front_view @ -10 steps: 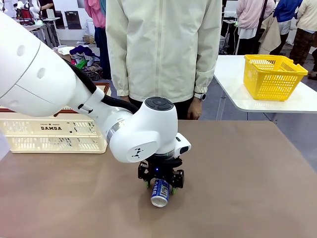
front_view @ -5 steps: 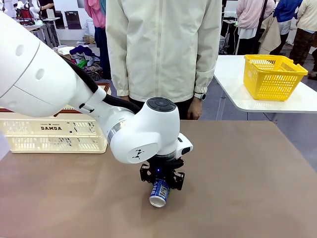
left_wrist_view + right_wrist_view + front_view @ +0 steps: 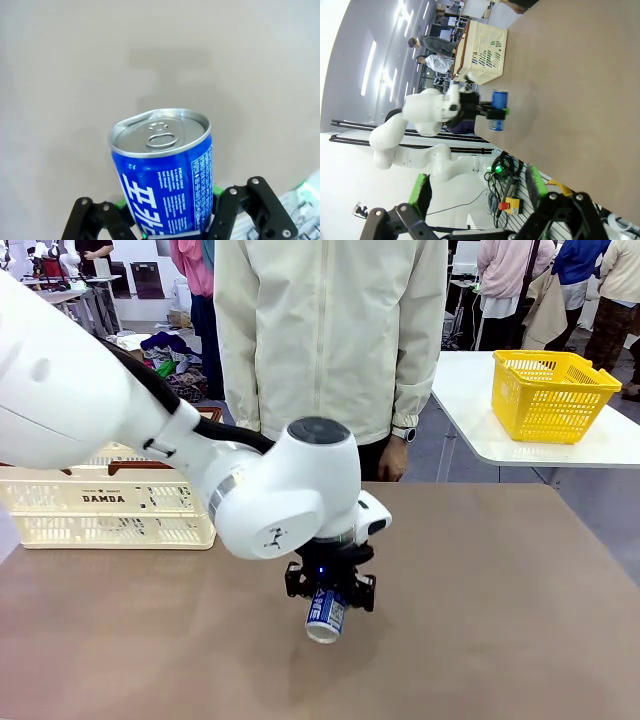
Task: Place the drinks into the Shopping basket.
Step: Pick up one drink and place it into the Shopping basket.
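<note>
The left gripper (image 3: 328,602) is clamped on the blue can (image 3: 325,614), which hangs tilted in its fingers, apparently just clear of the tabletop (image 3: 500,620), near the middle and toward the robot's edge. In the left wrist view the can's silver pull-tab end points away from the wrist, the green pads pressing its sides low down. The right gripper (image 3: 480,200) stands wide apart and holds nothing, well off from the work. So the step in hand looks like the pick of a later drink, probably the last (green shows through the basket's slats, and no other drink is left on the table). The basket (image 3: 105,510) sits at the far left corner of the tabletop, well apart from the can. The next move likely calls for raising the can above the basket's brown rim, carrying it left and away from the robot, and letting go only once it is over the inside.
</note>
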Robot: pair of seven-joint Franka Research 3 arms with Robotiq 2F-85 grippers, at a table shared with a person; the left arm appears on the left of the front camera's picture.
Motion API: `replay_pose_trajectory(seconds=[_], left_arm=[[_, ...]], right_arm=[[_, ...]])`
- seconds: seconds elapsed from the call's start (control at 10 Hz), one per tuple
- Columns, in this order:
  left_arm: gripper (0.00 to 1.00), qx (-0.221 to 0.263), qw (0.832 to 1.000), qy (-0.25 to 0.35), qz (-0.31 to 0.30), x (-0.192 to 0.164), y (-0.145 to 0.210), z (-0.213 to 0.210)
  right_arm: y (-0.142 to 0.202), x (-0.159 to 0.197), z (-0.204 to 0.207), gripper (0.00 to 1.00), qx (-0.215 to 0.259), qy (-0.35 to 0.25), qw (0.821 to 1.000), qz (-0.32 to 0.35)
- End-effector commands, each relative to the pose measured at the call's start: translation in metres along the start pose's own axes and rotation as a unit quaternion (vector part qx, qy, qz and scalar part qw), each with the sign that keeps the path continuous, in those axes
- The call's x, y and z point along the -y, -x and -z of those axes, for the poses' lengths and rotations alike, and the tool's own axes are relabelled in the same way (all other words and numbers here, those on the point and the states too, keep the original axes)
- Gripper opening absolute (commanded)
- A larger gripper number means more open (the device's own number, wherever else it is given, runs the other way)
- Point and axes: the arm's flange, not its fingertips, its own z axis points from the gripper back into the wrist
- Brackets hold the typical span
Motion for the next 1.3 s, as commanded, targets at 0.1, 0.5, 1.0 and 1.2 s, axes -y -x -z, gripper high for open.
replay_pose_trajectory(seconds=[0.1, 0.5, 1.0, 1.2], left_arm=[[0.0, -0.012, 0.999, 0.014, 0.026, -0.038, 0.028, -0.157], [0.0, 0.026, 0.998, 0.026, -0.057, -0.089, 0.039, -0.253], [0.0, 0.027, 0.997, 0.014, -0.068, -0.097, 0.041, -0.271], [0.0, -0.009, 0.988, 0.04, -0.148, -0.138, 0.004, -0.259]], right_arm=[[-0.003, -0.006, -0.001, 1.0, 0.007, -0.007, 1.0, 0.001], [-0.003, -0.006, -0.001, 1.0, 0.007, -0.007, 1.0, 0.001], [-0.003, -0.006, -0.001, 1.0, 0.007, -0.007, 1.0, 0.001], [-0.003, -0.006, -0.001, 1.0, 0.007, -0.007, 1.0, 0.001]])
